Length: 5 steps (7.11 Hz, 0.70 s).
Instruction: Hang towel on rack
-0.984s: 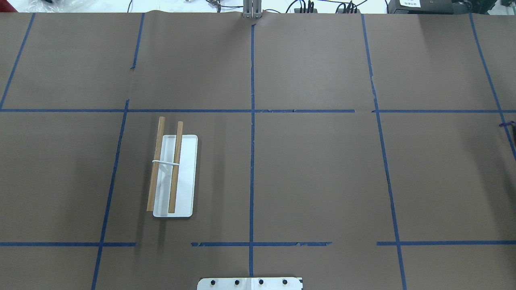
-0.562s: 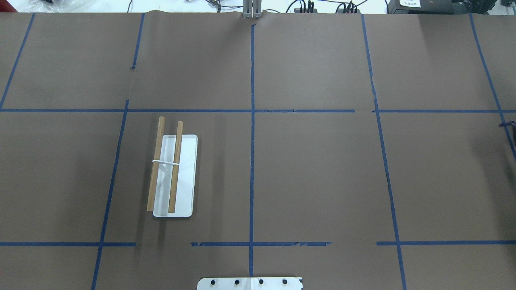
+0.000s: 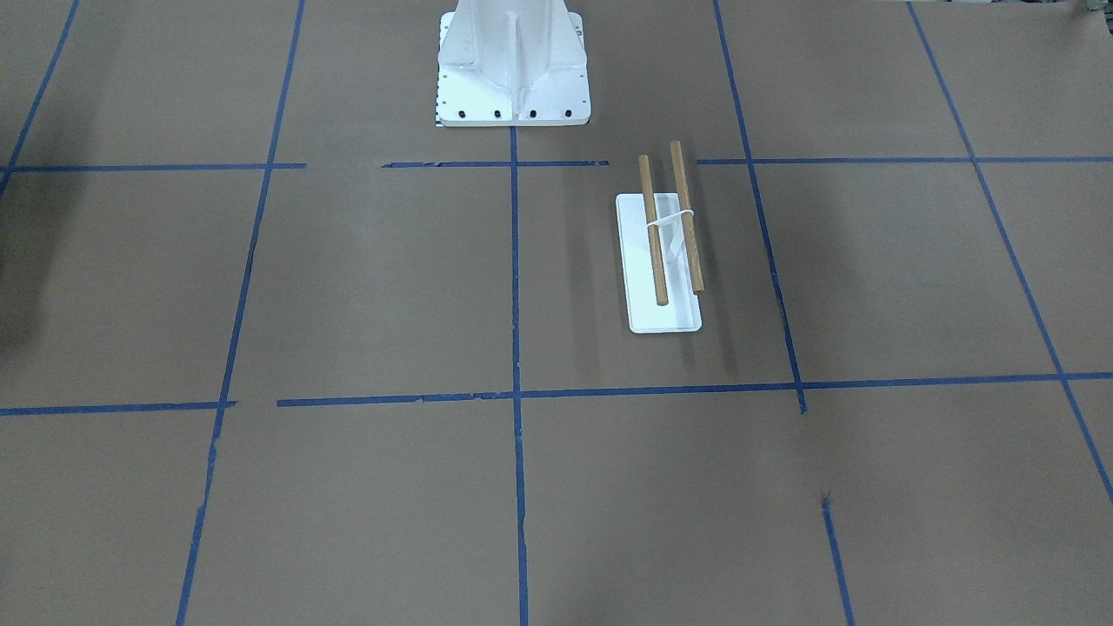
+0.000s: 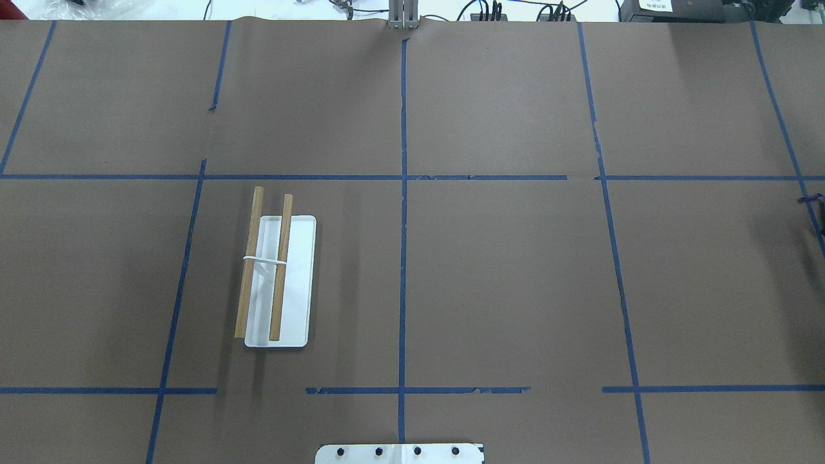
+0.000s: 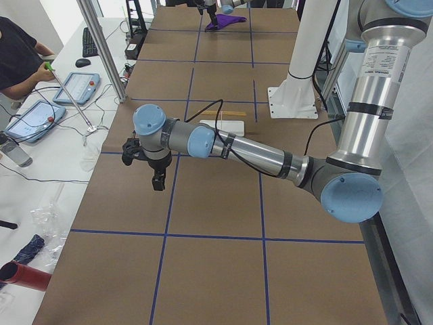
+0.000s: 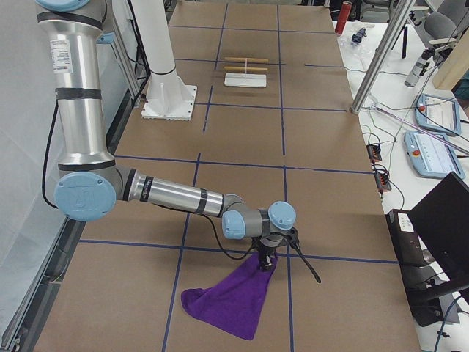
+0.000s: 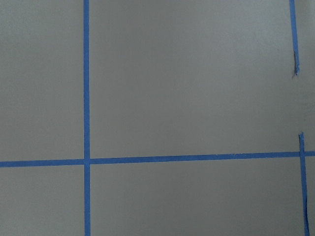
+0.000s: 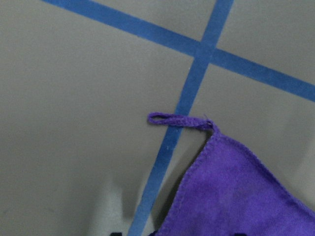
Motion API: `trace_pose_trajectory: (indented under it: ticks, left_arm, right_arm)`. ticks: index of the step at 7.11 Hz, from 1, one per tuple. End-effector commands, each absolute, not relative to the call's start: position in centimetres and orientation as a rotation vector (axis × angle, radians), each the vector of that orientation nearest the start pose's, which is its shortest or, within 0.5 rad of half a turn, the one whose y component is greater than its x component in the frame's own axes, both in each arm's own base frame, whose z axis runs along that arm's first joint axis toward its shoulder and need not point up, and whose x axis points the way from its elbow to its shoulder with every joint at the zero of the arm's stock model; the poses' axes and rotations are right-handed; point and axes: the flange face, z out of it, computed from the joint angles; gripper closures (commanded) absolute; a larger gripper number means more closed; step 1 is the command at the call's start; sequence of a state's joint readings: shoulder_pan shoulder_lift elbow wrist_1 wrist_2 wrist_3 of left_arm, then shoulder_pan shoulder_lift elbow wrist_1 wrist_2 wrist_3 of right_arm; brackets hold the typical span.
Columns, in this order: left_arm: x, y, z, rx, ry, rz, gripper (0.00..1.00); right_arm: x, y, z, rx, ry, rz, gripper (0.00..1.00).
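The rack [image 4: 293,303] has a flat white base and two parallel wooden dowels. It stands left of centre in the overhead view and also shows in the front-facing view [image 3: 665,313]. The purple towel [image 6: 231,304] lies at the table's right end, one corner raised in a peak. My right gripper [image 6: 265,258] is at that peak. In the right wrist view the towel [image 8: 246,196] runs up between the finger slivers at the bottom edge, its loop sticking out. My left gripper [image 5: 157,177] hovers over bare paper near the left end. I cannot tell whether it is open.
The white bolted pedestal [image 3: 513,61] stands at the robot's side of the table [image 4: 399,453]. Blue tape lines grid the brown paper. Operators' side tables hold tablets [image 5: 74,88] and a metal post [image 6: 381,51]. A person [image 5: 17,54] sits beyond the long side opposite the robot.
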<state>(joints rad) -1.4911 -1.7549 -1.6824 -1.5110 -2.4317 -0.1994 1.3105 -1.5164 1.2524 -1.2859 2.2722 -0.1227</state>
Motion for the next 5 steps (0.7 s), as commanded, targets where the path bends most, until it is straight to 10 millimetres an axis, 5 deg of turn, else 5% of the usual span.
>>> trace_pose_trajectory:
  ticks: [1, 2, 5]
  left_arm:
    - [-1.26, -56.8, 50.64, 0.099, 0.878, -0.011, 0.0]
    - [-1.25, -56.79, 50.63, 0.098, 0.88, -0.011, 0.0]
    - [-1.25, -56.74, 50.26, 0.104, 0.881, -0.01, 0.0]
  right_arm:
    - [-6.33, -50.26, 76.84, -0.038, -0.692, -0.375, 0.73]
    - [-6.27, -50.22, 77.01, -0.038, -0.686, -0.377, 1.0]
    - [-6.28, -50.54, 76.07, -0.017, -0.698, -0.389, 1.0]
